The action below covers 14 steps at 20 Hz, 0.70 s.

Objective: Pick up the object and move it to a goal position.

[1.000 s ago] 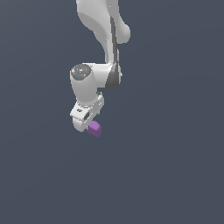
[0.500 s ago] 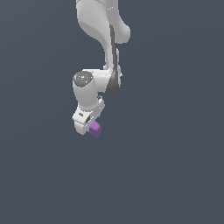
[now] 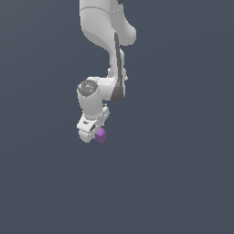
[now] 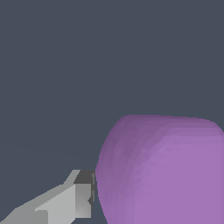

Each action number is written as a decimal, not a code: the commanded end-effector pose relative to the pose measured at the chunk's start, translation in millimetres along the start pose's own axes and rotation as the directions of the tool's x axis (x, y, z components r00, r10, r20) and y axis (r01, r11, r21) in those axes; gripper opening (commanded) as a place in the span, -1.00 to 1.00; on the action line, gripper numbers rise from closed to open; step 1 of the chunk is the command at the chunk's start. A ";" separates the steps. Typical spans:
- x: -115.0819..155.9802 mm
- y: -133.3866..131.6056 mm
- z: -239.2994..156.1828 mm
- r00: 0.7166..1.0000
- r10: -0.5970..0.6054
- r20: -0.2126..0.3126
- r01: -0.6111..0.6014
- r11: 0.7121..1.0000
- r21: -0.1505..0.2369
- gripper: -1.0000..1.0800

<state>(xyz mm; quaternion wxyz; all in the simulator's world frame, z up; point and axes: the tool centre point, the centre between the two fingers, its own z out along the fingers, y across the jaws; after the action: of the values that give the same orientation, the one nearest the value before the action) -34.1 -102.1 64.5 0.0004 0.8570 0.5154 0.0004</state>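
Hanging from the top of the exterior view, the white arm [image 3: 107, 36] bends down to a rounded wrist joint and ends in the gripper [image 3: 93, 130], which sits a little left of the scene's middle. The object [image 3: 100, 135], a small purple lump with rounded edges, shows at the gripper's lower right tip, close to it and not yet lifted. In the wrist view the object [image 4: 164, 170] fills much of the picture, and 1 grey finger [image 4: 81, 194] stands beside it with a narrow gap; the other finger is out of sight behind the lump, so the claw reads as around the object but not yet clamped on it, though only 1 finger is actually visible. The lump's upper edge is nearly straight and its side toward the finger is softly curved. All around the arm lies plain dark blue-grey background [image 3: 183, 173], with no visible edge, wall or surface line in either view, so wide open room extends to the left, to the right and below the gripper.
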 end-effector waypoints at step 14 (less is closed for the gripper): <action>-0.1 -1.7 -8.8 1.000 0.000 0.000 0.000 1.000 -0.001 -1.00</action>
<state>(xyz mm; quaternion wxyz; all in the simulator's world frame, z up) -35.4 -101.6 69.5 0.0003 0.8570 0.5154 0.0002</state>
